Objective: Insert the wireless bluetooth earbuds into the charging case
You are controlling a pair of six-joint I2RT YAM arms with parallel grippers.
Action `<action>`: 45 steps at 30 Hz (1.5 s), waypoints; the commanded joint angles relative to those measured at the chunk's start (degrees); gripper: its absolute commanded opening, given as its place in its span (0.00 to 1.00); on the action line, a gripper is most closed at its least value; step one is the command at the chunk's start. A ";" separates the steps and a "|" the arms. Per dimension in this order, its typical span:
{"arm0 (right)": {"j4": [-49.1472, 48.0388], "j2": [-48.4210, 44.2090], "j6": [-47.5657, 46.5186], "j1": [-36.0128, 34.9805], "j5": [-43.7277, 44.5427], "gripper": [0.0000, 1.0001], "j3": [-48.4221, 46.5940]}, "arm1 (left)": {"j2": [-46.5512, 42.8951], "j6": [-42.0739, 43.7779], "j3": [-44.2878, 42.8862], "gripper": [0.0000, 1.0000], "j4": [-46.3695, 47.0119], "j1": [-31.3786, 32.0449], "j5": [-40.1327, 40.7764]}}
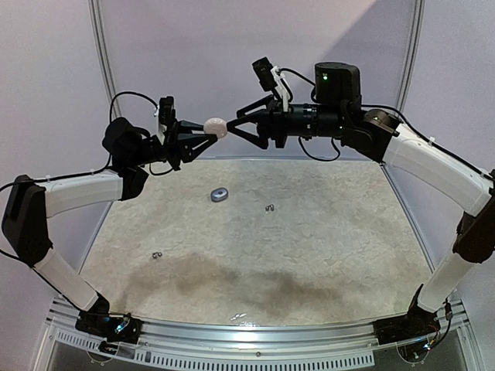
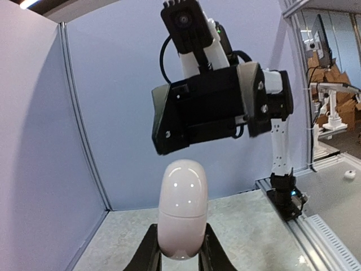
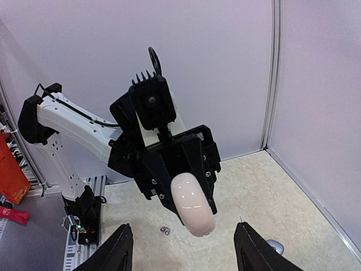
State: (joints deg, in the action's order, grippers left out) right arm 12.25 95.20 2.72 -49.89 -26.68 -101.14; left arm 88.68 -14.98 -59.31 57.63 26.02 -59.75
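Observation:
A whitish oval charging case (image 1: 216,127) hangs high above the table, closed, with my left gripper (image 1: 206,134) shut on its lower half. From the left wrist it stands upright between the black fingers (image 2: 149,248). My right gripper (image 1: 230,128) faces it from the right, open, with its fingers (image 3: 121,248) spread wide on either side of the case (image 3: 193,204) and not touching it. Dark earbuds (image 1: 270,207) lie on the table at mid-right, and another dark pair (image 1: 157,255) at the left, also seen below the case (image 3: 164,230).
A small grey-blue case (image 1: 220,195) lies on the speckled table (image 1: 309,255) below the grippers, and shows at the right wrist view's lower right (image 3: 274,246). Small pale pieces (image 1: 238,315) lie near the front rail. Pale walls enclose the back and sides.

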 commanded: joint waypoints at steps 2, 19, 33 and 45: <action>-1.43 3.54 -1.73 -0.09 -2.36 0.59 -2.21 | 1.02 -13.14 -0.17 0.00 6.42 1.11 -0.56; -0.89 8.27 2.17 -0.08 -5.98 0.27 -7.41 | 1.47 -11.99 -0.54 0.00 6.61 1.92 0.30; 1.86 9.22 2.23 -0.11 -6.12 0.34 -7.92 | 1.50 -11.46 -0.63 0.00 6.80 1.84 0.30; 0.11 8.91 2.65 -0.10 -7.33 0.09 -7.92 | 1.40 -11.47 -0.37 0.00 6.53 1.84 0.46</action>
State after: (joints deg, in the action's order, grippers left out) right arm 12.88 103.37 2.70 -49.76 -32.82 -108.12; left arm 89.27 -28.67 -59.31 63.70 27.20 -59.16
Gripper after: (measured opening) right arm 0.221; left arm 0.190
